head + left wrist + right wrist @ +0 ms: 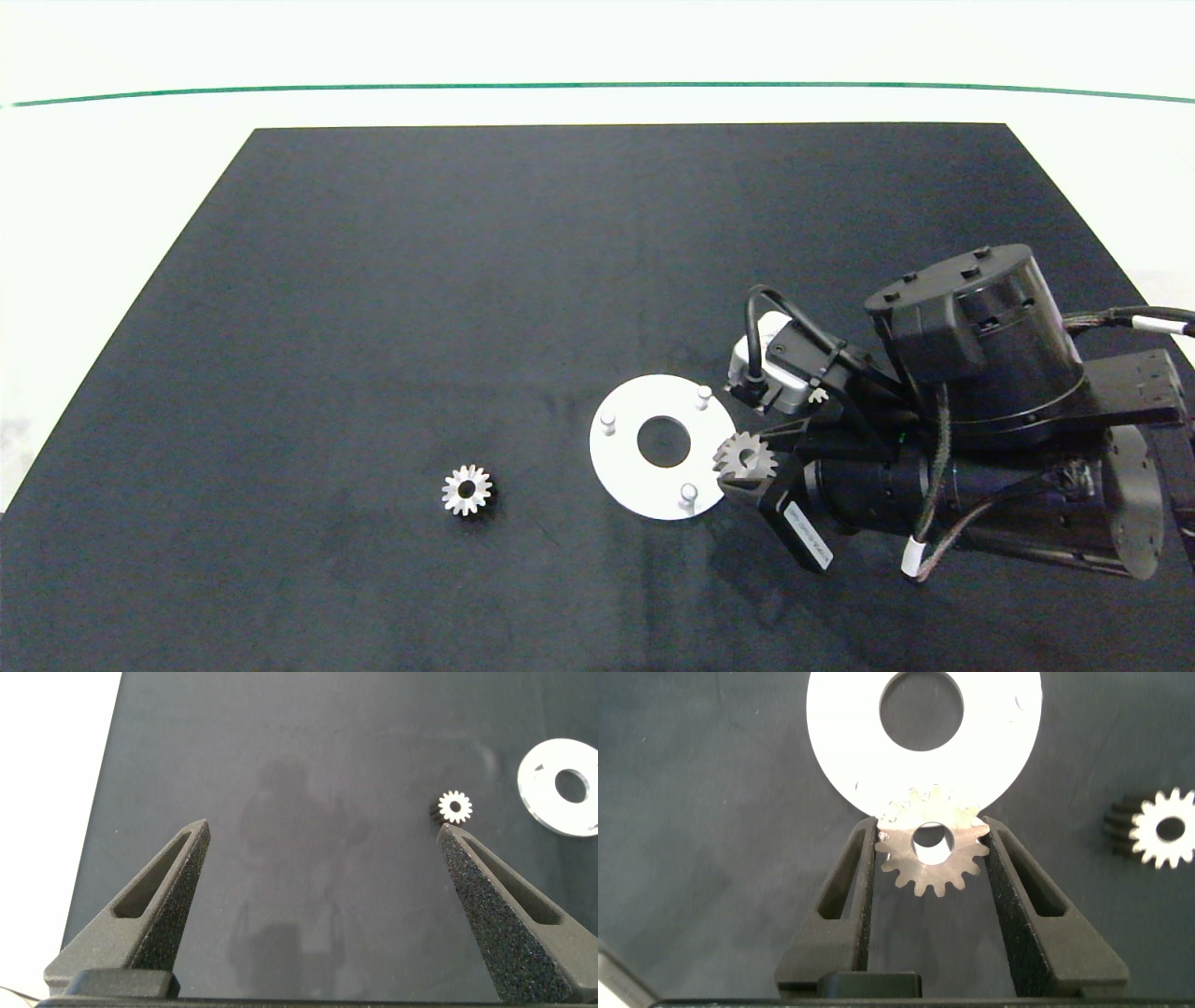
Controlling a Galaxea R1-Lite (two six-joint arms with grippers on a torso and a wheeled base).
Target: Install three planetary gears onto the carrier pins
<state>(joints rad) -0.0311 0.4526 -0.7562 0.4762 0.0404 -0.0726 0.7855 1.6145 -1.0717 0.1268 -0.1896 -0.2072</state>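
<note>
We see the right gripper (932, 845) pinching a small silver toothed gear (932, 854) at the flat white ring-shaped disc (840, 737)'s edge, while the left gripper (322, 835), jaws spread, shows another silver gear (455, 808) beside one fingertip.

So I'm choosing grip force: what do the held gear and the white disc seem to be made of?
The held gear, clamped in the right tool, looks like bare silvery metal with glinting teeth. The white disc looks matte, perhaps plastic or painted metal; the views cannot settle it.

This looks like a lab or robot test bench: a bare white desk (112, 233) with a black mat (467, 308) laid flat across it, a thin green line (597, 86) running along the far side, and no household clutter in sight.
</note>
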